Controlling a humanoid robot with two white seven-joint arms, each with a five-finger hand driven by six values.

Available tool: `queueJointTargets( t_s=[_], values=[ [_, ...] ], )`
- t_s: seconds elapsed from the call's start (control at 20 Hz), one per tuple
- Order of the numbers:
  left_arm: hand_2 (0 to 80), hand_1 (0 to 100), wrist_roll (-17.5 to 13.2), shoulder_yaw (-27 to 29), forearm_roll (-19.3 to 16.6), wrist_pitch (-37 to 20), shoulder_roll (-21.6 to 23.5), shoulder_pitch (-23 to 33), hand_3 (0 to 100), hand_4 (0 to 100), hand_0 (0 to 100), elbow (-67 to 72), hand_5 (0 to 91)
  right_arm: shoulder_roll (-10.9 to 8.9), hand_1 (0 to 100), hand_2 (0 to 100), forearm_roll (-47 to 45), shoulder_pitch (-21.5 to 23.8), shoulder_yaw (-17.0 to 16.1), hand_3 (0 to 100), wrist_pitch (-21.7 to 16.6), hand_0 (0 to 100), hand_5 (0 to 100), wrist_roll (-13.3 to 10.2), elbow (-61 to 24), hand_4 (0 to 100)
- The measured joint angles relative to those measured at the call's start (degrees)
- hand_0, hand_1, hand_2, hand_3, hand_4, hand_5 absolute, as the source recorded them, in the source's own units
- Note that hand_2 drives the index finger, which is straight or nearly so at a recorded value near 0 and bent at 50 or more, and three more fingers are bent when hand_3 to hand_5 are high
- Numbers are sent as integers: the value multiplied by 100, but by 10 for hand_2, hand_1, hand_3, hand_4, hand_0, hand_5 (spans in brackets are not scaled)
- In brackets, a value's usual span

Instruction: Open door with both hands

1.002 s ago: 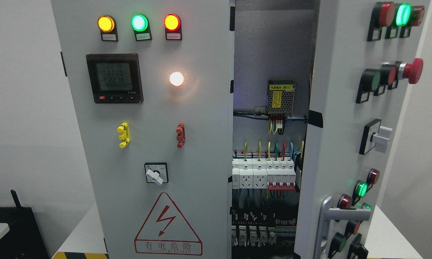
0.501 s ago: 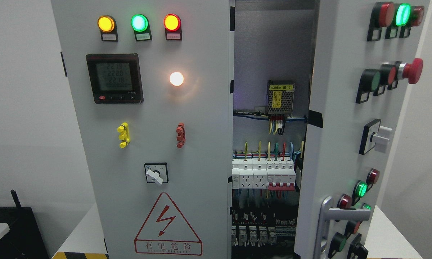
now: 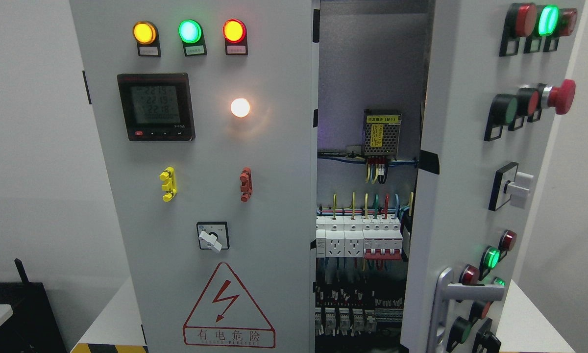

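We see neither hand, so their state is unknown. The grey metal right-hand cabinet door (image 3: pixel 463 186) stands ajar — reaching blind could strike its red mushroom button (image 3: pixel 562 96).

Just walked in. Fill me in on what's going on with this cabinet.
Nothing is handling anything at this moment: neither robot hand is in view. The electrical cabinet's right door is swung partly open, its silver handle untouched, exposing the breakers and wiring inside. The left door is shut, with its indicator lamps lit and the meter showing readings.
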Motion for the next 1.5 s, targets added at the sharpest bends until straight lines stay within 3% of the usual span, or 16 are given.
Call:
queueJointTargets(
  t_s=[0.25,0.45,0.75,1.15,1.5],
  values=[
    [0,0,-109,170,79,-1643,164,729,0,0,0,-1176,0,0,0,0,0,0,0,0,0,382,0,0,0,0],
    [0,0,-128,436,275,-2147,265,980,0,0,0,-1903,0,0,0,0,0,0,0,0,0,382,0,0,0,0],
    [0,0,-142,971,821,-2219,507,850,0,0,0,-2797,0,0,0,0,0,0,0,0,0,382,0,0,0,0],
    [0,0,-166,1444,1506,-2241,967,-299,0,0,0,-3448,0,0,0,0,0,0,0,0,0,383,0,0,0,0],
    [0,0,-145,1705,2121,-1101,1439,-1409,0,0,0,-3737,0,0,0,0,0,0,0,0,0,383,0,0,0,0]
  ],
)
